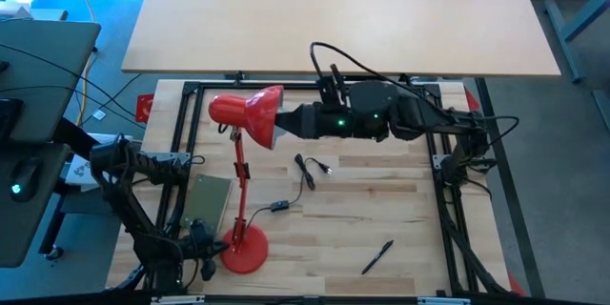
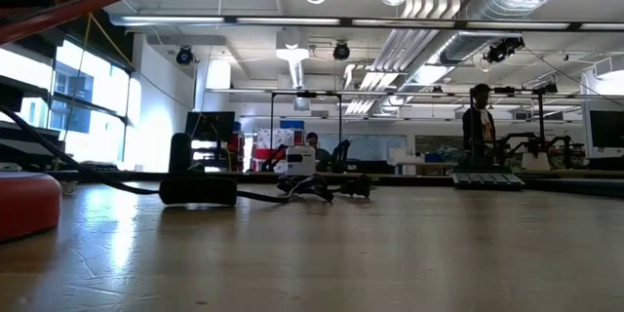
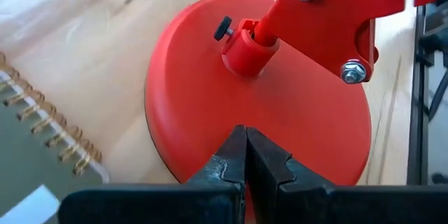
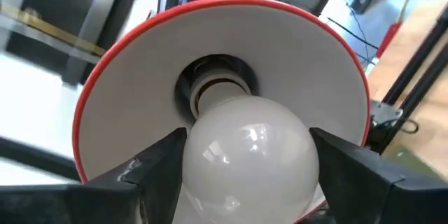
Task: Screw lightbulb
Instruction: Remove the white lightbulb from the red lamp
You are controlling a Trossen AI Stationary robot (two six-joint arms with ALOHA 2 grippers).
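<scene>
Lightbulb [image 4: 248,150], light, slick, fragile glass seated in the lamp shade [image 4: 126,91]: right hand [image 4: 245,164] clamps its widest girth; left hand [image 3: 245,161], together, rests on the lamp base [image 3: 308,112] at 7 o'clock on the worktop [image 1: 400,210].

One red desk lamp [image 1: 244,152] stands left of centre in the high view. One lightbulb [image 4: 245,147] sits in its shade. One black pen [image 1: 377,256] lies lower right, one spiral notebook [image 1: 209,200] lower left. Two arms reach over one worktop [image 1: 381,210].
</scene>
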